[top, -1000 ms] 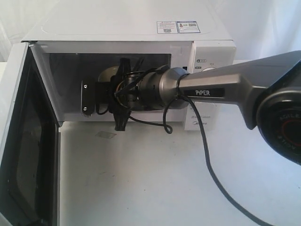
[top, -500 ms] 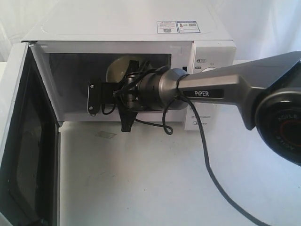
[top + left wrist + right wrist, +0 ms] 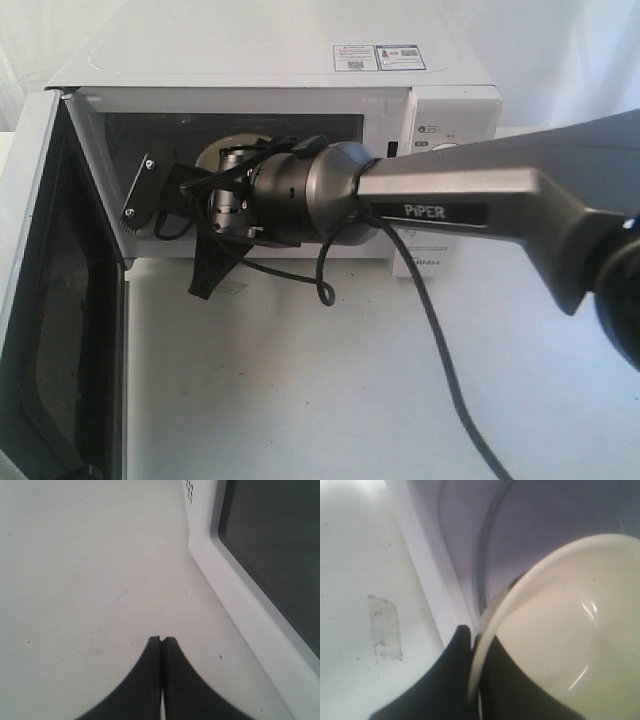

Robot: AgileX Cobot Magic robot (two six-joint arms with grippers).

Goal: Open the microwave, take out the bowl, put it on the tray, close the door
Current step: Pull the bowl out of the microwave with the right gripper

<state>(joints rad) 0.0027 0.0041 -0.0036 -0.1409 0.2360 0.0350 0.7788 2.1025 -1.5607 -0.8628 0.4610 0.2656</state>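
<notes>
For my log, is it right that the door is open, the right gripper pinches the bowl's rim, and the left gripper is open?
No: the left gripper is shut, its jaws pressed together, as the left wrist view shows; the rest holds.

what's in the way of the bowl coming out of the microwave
Nothing visible. The right gripper is shut on the rim of the bowl at the microwave opening, the door stands wide open, and only a flat tape patch lies on the table in front. No tray shows.
</notes>
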